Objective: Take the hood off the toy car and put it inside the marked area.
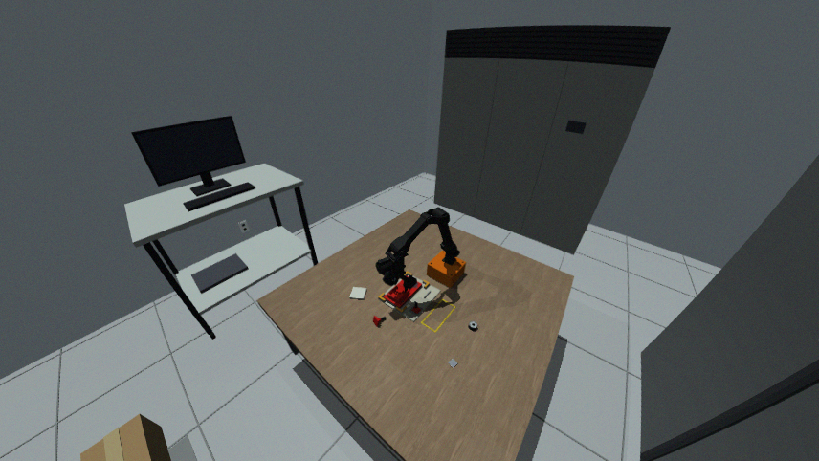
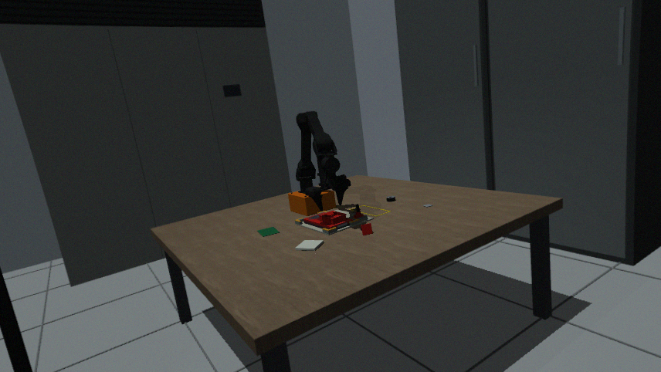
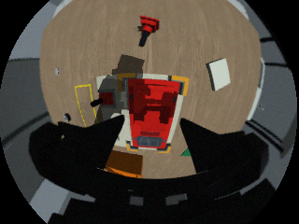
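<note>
The red toy car (image 1: 395, 296) (image 2: 324, 223) (image 3: 154, 129) sits on a white tray (image 1: 431, 294) (image 3: 159, 76) with orange corner pieces. A grey panel (image 3: 149, 141) shows at the car end nearest the arm's base; I cannot tell the hood's exact edges. My gripper (image 2: 330, 206) (image 3: 152, 119) is open and empty. In the wrist view its fingertips appear on either side of the car, and in the exterior view they are above the base-side end; any contact cannot be made out. The marked area (image 1: 446, 319) (image 2: 382, 213) (image 3: 82, 86) is a yellow outline beside the tray, with nothing visible in it.
A dark red block (image 1: 416, 308) (image 3: 106, 98) with a black peg stands on the tray. A red piece (image 1: 377, 320) (image 3: 149, 23), white tile (image 1: 358, 293) (image 3: 220, 75), green square (image 2: 268, 231) and wheel (image 1: 473, 325) lie around. The orange base (image 1: 446, 269) is behind the tray.
</note>
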Motion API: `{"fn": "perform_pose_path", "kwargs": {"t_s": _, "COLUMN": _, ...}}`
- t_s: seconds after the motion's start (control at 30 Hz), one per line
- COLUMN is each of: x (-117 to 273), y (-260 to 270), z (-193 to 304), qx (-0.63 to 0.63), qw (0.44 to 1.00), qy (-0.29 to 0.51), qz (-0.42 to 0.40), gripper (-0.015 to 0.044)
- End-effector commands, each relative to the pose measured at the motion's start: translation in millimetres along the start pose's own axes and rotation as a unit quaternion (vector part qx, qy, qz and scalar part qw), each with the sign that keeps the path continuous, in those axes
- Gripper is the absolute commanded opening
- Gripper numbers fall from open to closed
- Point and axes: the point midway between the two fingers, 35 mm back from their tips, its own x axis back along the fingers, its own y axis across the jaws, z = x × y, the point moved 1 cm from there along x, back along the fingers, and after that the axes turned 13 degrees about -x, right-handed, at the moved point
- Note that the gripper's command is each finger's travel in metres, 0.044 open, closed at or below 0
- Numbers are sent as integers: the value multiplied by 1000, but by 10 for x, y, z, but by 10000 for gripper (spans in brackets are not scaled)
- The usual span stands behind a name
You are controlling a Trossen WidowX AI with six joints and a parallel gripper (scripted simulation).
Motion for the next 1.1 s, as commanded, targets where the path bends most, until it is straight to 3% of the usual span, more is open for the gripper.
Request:
{"fn": "perform_pose_path", "kwargs": {"t_s": 0.0, "x": -32, "y": -5, "z": 0, "qx": -2, "qw": 1000, "qy": 0, "qz": 3, "gripper": 440}}
{"fn": "perform_pose_path", "kwargs": {"t_s": 1.07, "x": -228, "y": 6, "z": 2, "qx": -2, "qw": 1000, "qy": 0, "qz": 2, "gripper": 440}}
